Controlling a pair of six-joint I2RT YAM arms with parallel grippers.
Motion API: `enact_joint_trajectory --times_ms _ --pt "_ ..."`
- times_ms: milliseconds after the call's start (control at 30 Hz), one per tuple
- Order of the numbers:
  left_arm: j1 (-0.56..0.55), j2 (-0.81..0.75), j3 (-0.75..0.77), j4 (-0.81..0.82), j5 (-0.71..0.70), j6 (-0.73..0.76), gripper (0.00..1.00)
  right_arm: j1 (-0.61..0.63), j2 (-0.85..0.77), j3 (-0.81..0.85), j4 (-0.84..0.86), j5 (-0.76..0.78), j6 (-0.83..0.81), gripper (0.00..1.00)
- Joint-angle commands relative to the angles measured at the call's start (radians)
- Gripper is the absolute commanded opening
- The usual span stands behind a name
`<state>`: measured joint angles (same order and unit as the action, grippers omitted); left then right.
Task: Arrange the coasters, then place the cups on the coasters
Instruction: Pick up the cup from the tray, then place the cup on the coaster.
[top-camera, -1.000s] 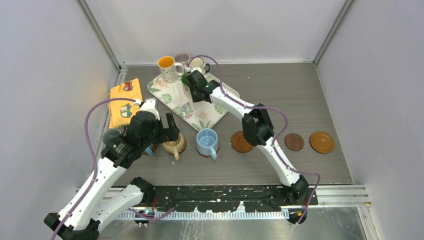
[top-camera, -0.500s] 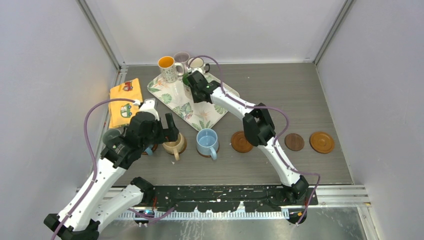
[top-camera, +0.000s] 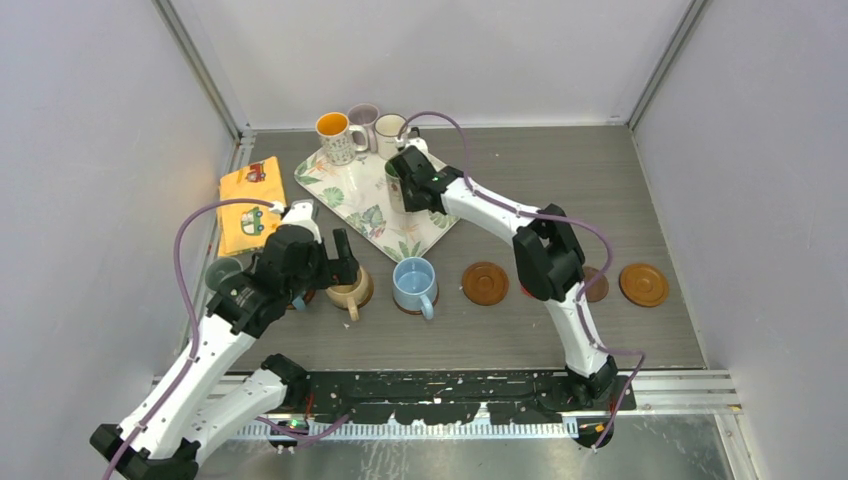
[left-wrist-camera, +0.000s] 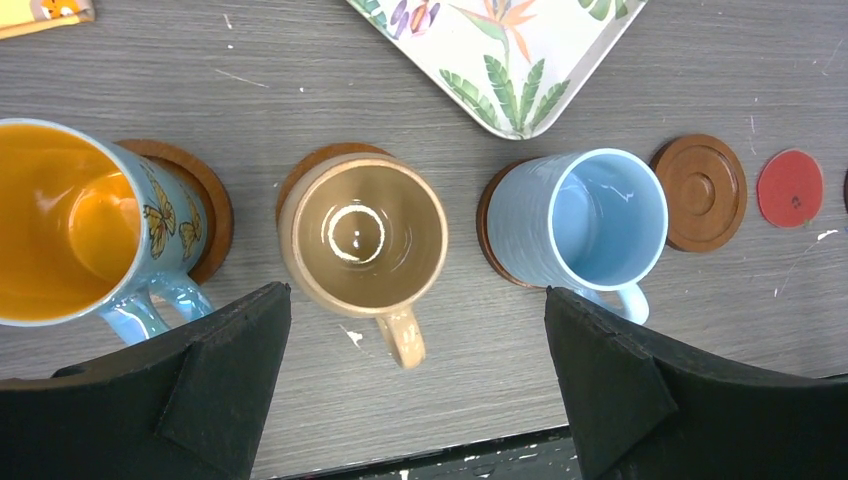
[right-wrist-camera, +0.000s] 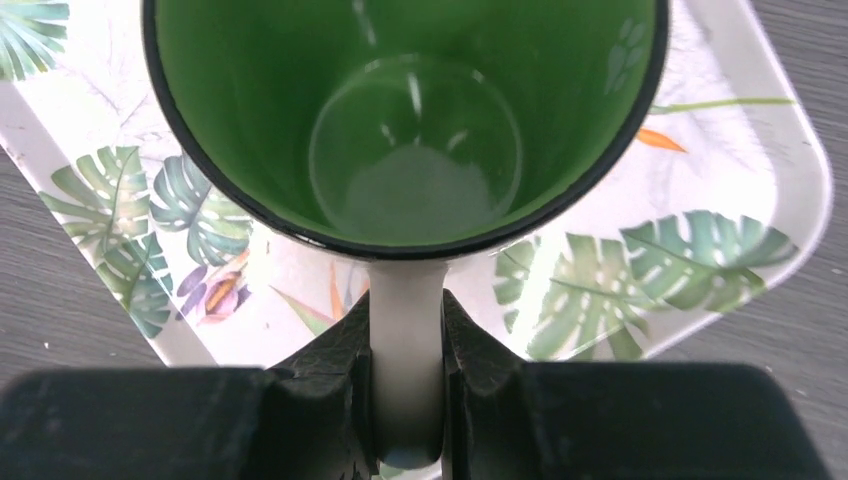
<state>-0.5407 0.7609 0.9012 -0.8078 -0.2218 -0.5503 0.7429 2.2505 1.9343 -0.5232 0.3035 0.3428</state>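
1. Right jaws are clamped together on the pale handle (right-wrist-camera: 405, 350) of the green-inside mug (right-wrist-camera: 405, 120). The mug is upright and empty.
2. Green-inside mug is over the leaf-patterned tray (right-wrist-camera: 740, 190), upper centre of the top view. Cannot tell whether its base touches the tray.
3. Left jaws are wide apart, gripping nothing. Their fingers (left-wrist-camera: 215, 390) fill the lower corners of the left wrist view, with the tan mug (left-wrist-camera: 362, 235) between them.
4. Row on the counter (left-wrist-camera: 450, 330), left to right in the left wrist view:
   - butterfly mug (left-wrist-camera: 70, 230), orange inside, on a wooden coaster (left-wrist-camera: 205, 200)
   - tan mug on a second coaster (left-wrist-camera: 320, 160)
   - light blue mug (left-wrist-camera: 590, 220) on a third coaster (left-wrist-camera: 488, 235)
   - bare brown coaster (left-wrist-camera: 705, 192)
   - thin red coaster (left-wrist-camera: 790, 187)
5. Top view, right of middle: a dark coaster (top-camera: 597, 285) partly hidden behind the right arm, and a ringed coaster (top-camera: 643, 284) beyond it. Both are bare.
6. Top view, upper centre, at the tray's far edge: orange-inside patterned mug (top-camera: 334, 132), mauve mug (top-camera: 363, 117), cream mug (top-camera: 390, 128).
7. Yellow cloth (top-camera: 245, 195) lies left of the tray.
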Motion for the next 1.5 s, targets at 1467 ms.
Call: enact_joint_trajectory --times_ms 1467 --pt "0.006 0.146 -0.011 0.194 0.050 -0.018 1.00 0.159 -1.113 -0.939 0.026 0.406 0.259 0.01"
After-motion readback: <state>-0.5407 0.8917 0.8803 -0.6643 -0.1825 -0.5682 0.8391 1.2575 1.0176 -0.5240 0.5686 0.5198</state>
